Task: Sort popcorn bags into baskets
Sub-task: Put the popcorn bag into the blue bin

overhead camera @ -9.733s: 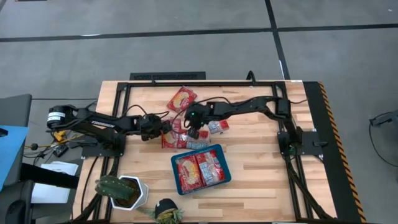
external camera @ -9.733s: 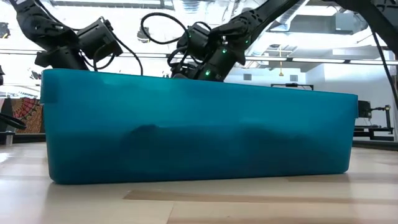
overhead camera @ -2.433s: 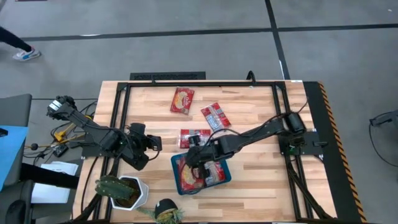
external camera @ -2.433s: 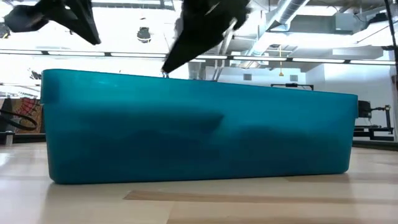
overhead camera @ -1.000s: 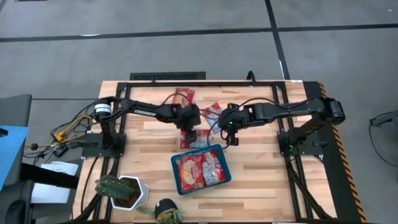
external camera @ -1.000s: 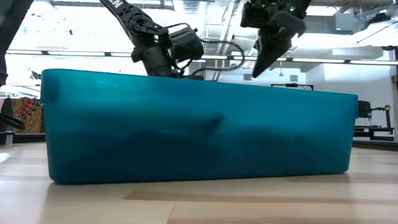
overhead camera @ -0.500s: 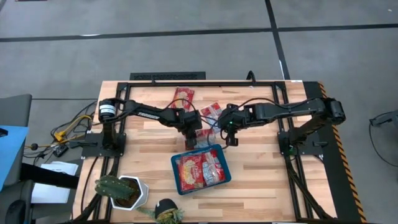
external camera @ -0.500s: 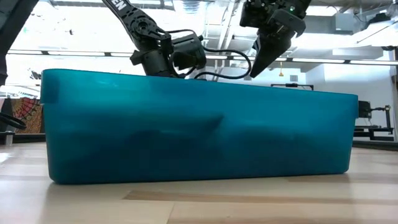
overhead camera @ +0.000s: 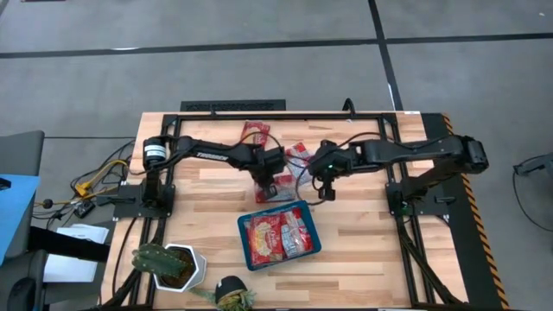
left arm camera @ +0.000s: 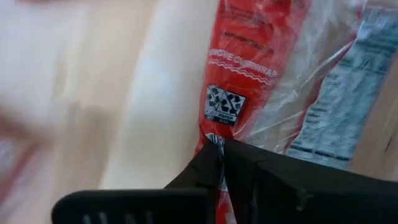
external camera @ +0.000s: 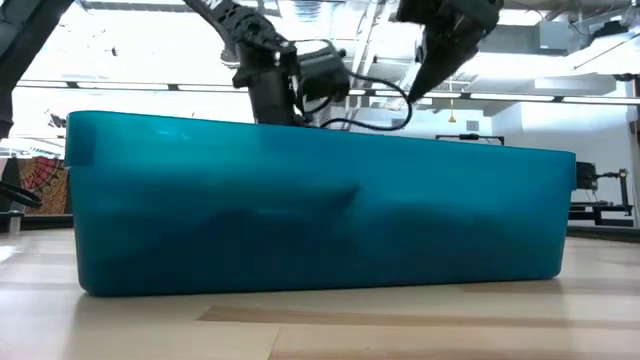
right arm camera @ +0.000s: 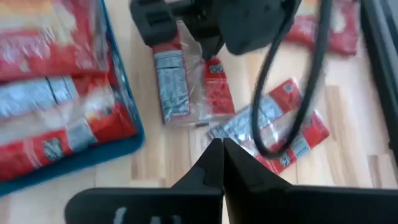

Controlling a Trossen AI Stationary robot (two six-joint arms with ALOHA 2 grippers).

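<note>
Left gripper (left arm camera: 221, 149) – fingers together, tips on popcorn bag (left arm camera: 249, 68) beside teal tray (overhead camera: 244, 229); right gripper (right arm camera: 217, 149) closed, empty, above table.

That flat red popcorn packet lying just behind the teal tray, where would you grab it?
Probably from straight above, pinching one long edge of the flat red popcorn packet: it lies flat on the wooden table, giving no side purchase. The left gripper is already at it.
</note>
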